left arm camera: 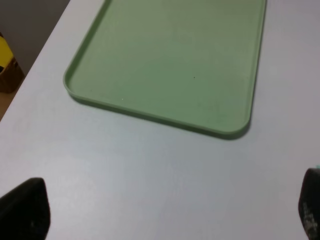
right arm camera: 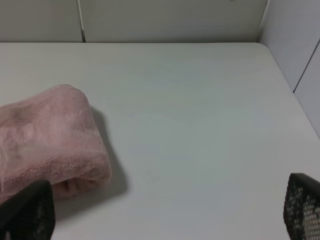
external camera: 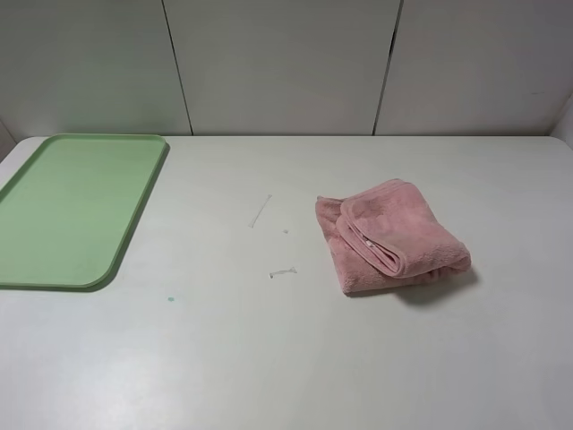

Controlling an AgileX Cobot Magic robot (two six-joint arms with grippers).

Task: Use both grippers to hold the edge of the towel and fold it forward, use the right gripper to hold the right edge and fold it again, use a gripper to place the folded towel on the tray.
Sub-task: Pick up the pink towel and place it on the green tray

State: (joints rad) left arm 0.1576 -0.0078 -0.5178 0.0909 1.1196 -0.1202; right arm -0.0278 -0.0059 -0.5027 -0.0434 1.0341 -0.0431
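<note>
The pink towel (external camera: 389,235) lies folded in a thick bundle on the white table, right of the middle, with its small white tag showing. The right wrist view shows the towel's rounded folded end (right arm camera: 50,137). The light-green tray (external camera: 72,206) lies empty at the far left, and it also shows in the left wrist view (left arm camera: 170,60). Neither arm shows in the high view. My left gripper (left arm camera: 165,210) is open over bare table just short of the tray's near edge. My right gripper (right arm camera: 165,210) is open beside the towel, holding nothing.
The white table (external camera: 269,358) ends at a panelled wall at the back. Small scuff marks (external camera: 260,211) and a green speck (external camera: 170,298) lie between tray and towel. The table's left edge (left arm camera: 30,80) shows in the left wrist view, with a yellow thing (left arm camera: 6,56) beyond it.
</note>
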